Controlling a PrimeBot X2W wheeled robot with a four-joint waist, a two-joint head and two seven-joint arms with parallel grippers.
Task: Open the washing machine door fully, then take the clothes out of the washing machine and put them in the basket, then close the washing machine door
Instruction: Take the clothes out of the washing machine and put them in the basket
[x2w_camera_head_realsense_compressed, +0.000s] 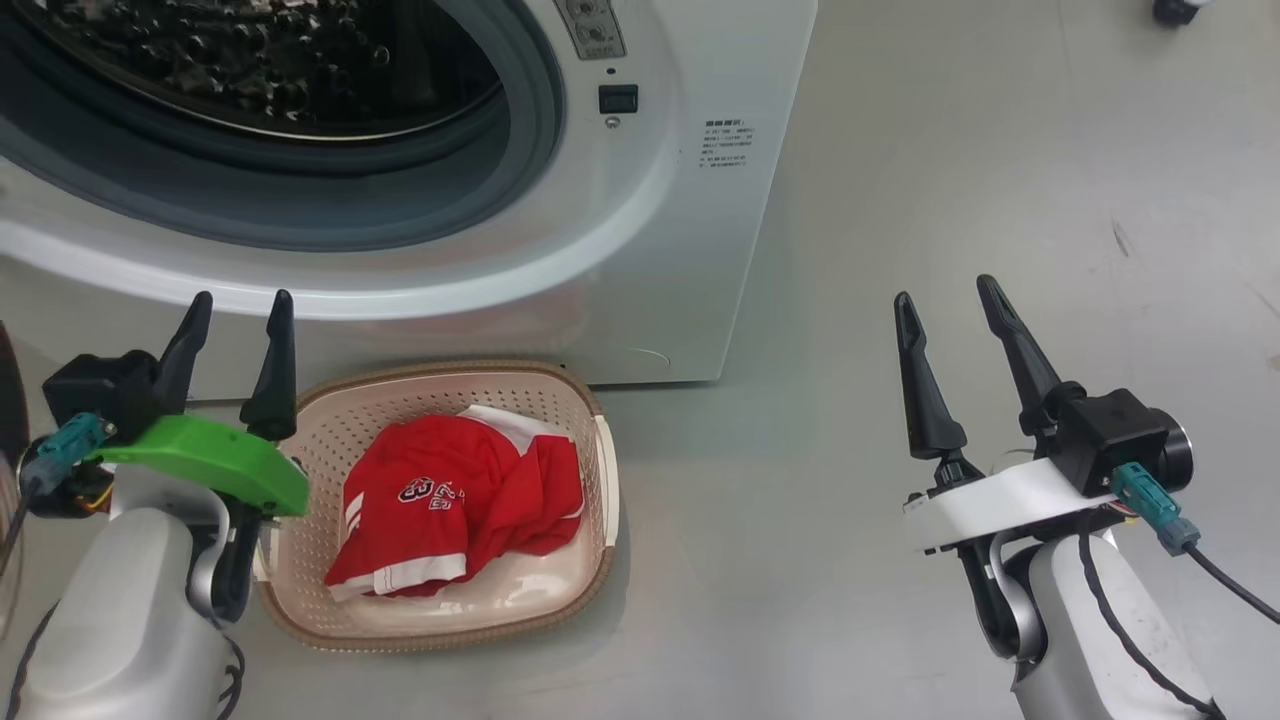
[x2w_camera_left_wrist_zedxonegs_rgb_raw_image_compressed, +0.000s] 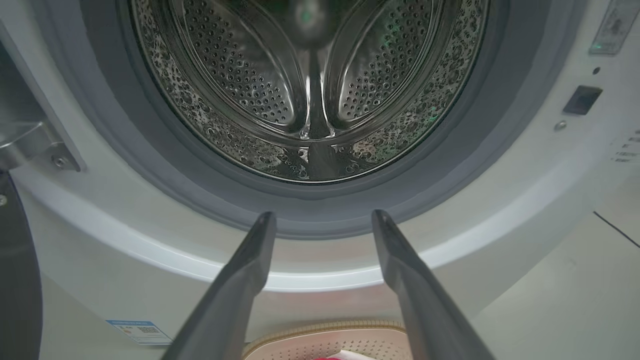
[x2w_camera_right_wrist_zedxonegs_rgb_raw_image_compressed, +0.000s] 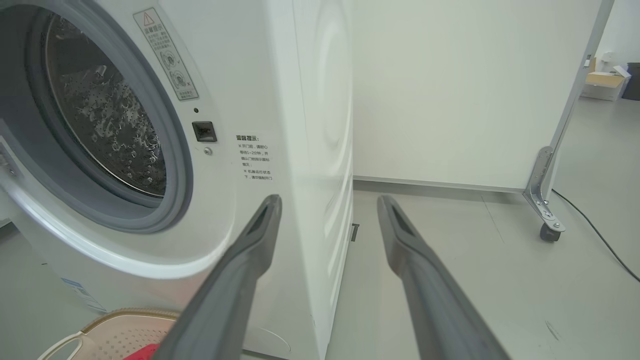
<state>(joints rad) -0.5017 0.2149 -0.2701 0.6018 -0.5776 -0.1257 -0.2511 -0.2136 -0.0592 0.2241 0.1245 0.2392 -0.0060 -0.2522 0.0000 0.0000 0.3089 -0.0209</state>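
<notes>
The red clothes with white stripes and a printed number (x2w_camera_head_realsense_compressed: 450, 510) lie heaped in the small cream perforated basket with the brown woven-look rim (x2w_camera_head_realsense_compressed: 330, 430). It sits on the grey floor (x2w_camera_head_realsense_compressed: 900, 150) right in front of the big white front-loading washing machine (x2w_camera_head_realsense_compressed: 650, 250), just under the porthole, so a garment lifted out has only a short way to go. Through the left wrist camera I see the perforated steel drum (x2w_camera_left_wrist_zedxonegs_rgb_raw_image_compressed: 310, 90) bare inside its grey rubber gasket (x2w_camera_left_wrist_zedxonegs_rgb_raw_image_compressed: 500, 130). I judge the unloading done and the closing next, though the drum's upper part is cut off and something could be clinging there.

My left gripper (x2w_camera_head_realsense_compressed: 240, 305) hovers by the basket's left rim, its two dark fingers spread with nothing between them, aimed at the porthole. My right gripper (x2w_camera_head_realsense_compressed: 945, 290) is likewise parted and empty, held well off to the right over bare floor, clear of the work.

The washing machine door (x2w_camera_left_wrist_zedxonegs_rgb_raw_image_compressed: 15, 280) is what I can barely see. A dark curved band at the far left of the left wrist view, below a metal hinge (x2w_camera_left_wrist_zedxonegs_rgb_raw_image_compressed: 30, 145), is probably its glossy black rim. How far open it stands I cannot tell.
</notes>
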